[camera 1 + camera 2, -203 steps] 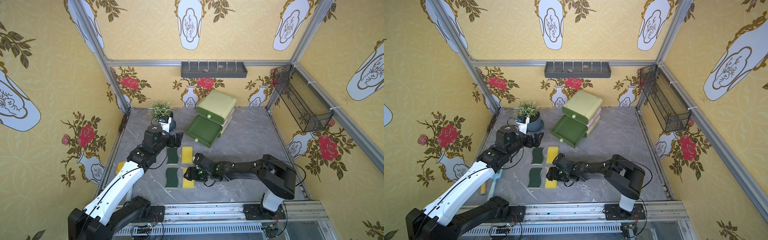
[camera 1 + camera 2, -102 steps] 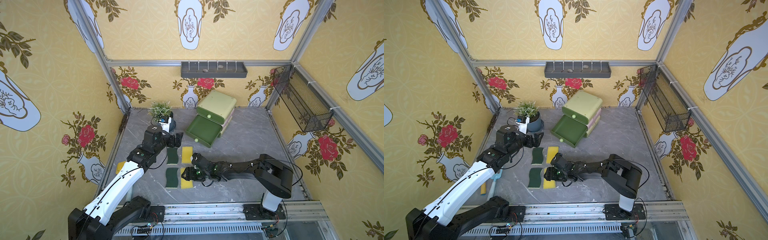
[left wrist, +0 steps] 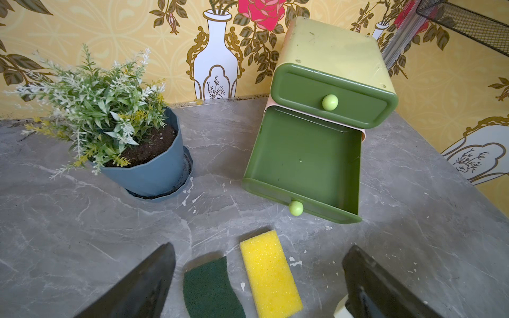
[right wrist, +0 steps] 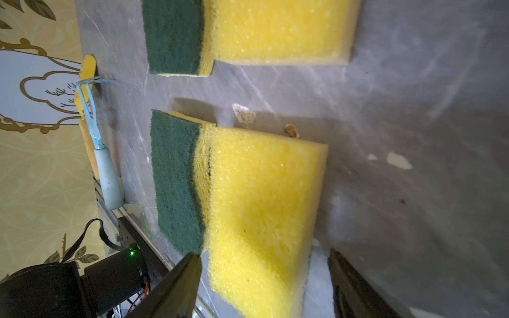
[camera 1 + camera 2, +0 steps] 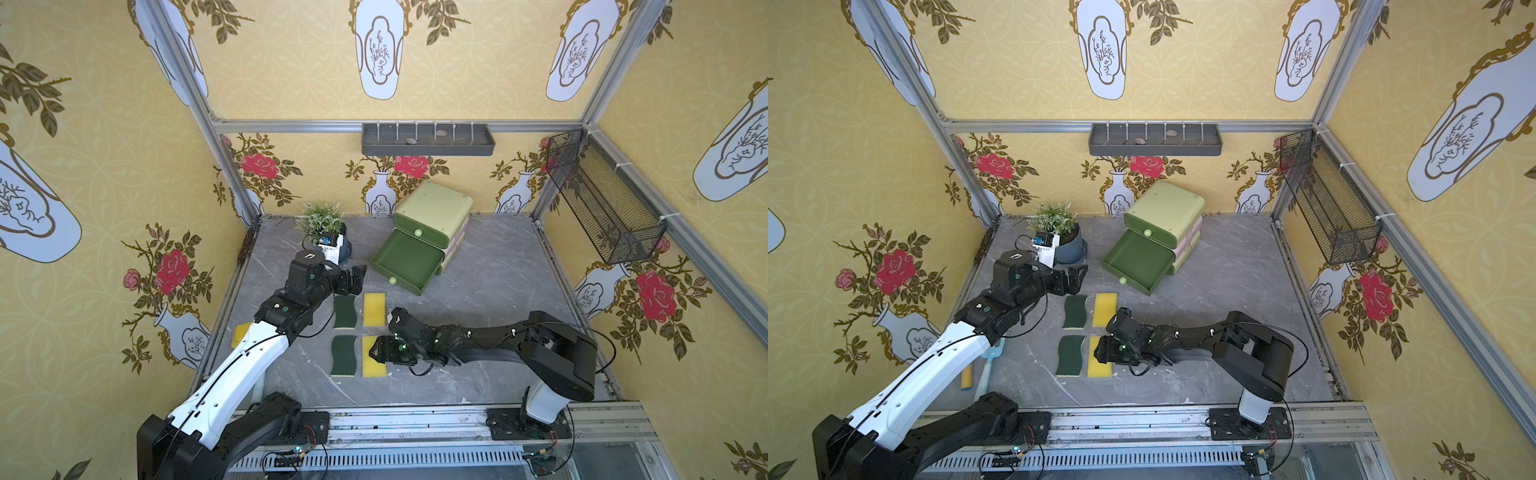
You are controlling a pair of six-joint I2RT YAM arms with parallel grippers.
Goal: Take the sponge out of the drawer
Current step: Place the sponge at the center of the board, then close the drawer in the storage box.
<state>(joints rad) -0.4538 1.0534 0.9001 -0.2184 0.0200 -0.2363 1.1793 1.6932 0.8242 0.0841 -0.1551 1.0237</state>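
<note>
The green drawer [image 5: 409, 259] [image 3: 305, 159] of the small cabinet [image 5: 434, 208] stands pulled out, and I see nothing inside it. Several sponges lie on the table in front of it. My right gripper [image 5: 376, 351] [image 4: 263, 254] is low over the near yellow sponge [image 5: 372, 368] [image 4: 261, 192]. Its fingers are open and stand on either side of that sponge's end, with a gap on one side. A green-topped sponge [image 5: 344, 355] lies beside it. My left gripper [image 5: 356, 279] [image 3: 261, 249] hangs wide open above the far green sponge [image 3: 209, 289] and far yellow sponge [image 3: 270, 275], holding nothing.
A potted plant [image 5: 328, 241] stands at the back left, close to my left wrist. A yellow item [image 5: 240, 332] and a pale blue hand tool [image 5: 990, 365] lie at the table's left edge. A wire basket [image 5: 602, 199] hangs on the right wall. A grey shelf [image 5: 428, 139] hangs on the back wall.
My right gripper has hardly moved over the near yellow sponge. The left arm has stayed where it was.
</note>
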